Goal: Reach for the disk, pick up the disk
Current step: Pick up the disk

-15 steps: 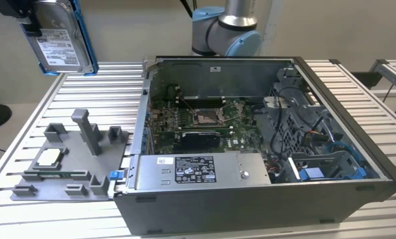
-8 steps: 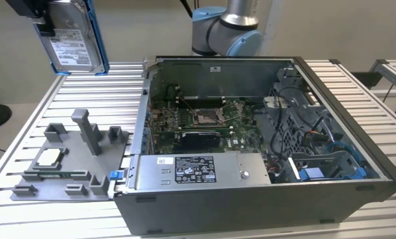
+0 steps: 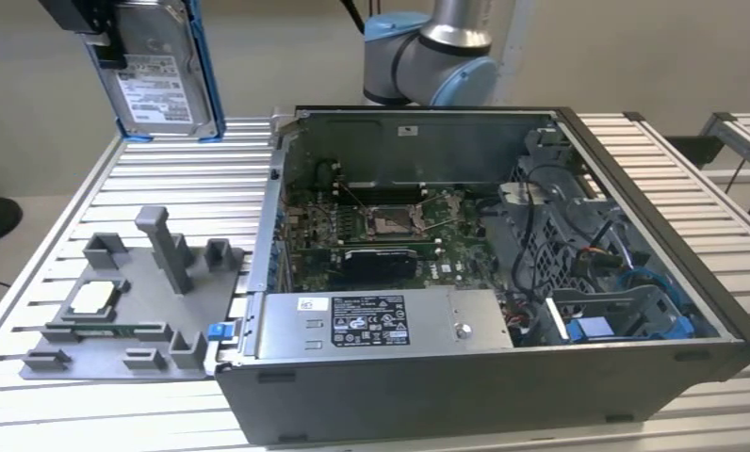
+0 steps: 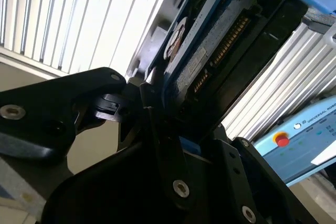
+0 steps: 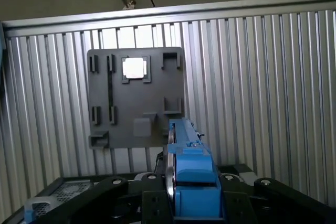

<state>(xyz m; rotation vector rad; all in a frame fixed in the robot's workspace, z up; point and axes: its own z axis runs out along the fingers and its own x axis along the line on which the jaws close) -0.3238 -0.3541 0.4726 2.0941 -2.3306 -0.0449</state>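
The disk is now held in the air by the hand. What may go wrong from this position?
1. The hand grips the disk near its upper end, so it might slip and fall onto the slatted table or the grey fixture.
2. The open computer case stands near; a sideways move could knock the hanging disk against its wall.

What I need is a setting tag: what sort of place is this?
Probably a robotics lab bench: an open computer case on a slatted metal table, a grey fixture plate beside it.
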